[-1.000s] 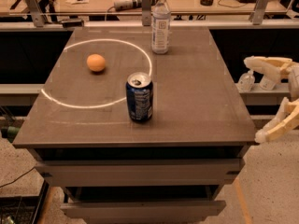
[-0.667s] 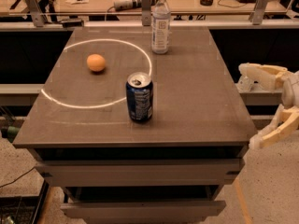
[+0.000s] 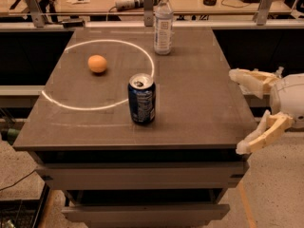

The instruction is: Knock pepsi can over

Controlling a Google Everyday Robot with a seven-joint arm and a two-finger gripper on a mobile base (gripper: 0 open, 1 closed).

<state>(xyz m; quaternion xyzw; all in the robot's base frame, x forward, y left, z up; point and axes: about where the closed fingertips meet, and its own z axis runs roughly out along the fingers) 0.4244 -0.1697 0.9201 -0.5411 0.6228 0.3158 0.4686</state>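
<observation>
Fingers of the tool [image 3: 236,111] stand wide apart, one above the other at the right edge of the frame, and they hold nothing. The tool hangs just off the right-hand side of the surface [image 3: 204,108], with its tips about level with that edge.

The pepsi can [image 3: 141,99] stands upright near the middle of the frame, on the front half of the surface. Its long axis is vertical and its silver top faces up. It sits just outside the white ring [image 3: 71,106] marked on the surface.

From the tool, the can lies straight to the left, well apart, with bare surface between them. I'd say a leftward sweep at about the can's upper half would tip it; hitting low might only slide it.

An orange [image 3: 97,63] rests inside the ring, up and left of the can. A clear water bottle [image 3: 163,23] stands near the far edge, at the top of the frame. Both look clear of a straight path from the right, though a toppled can could roll toward the orange.
</observation>
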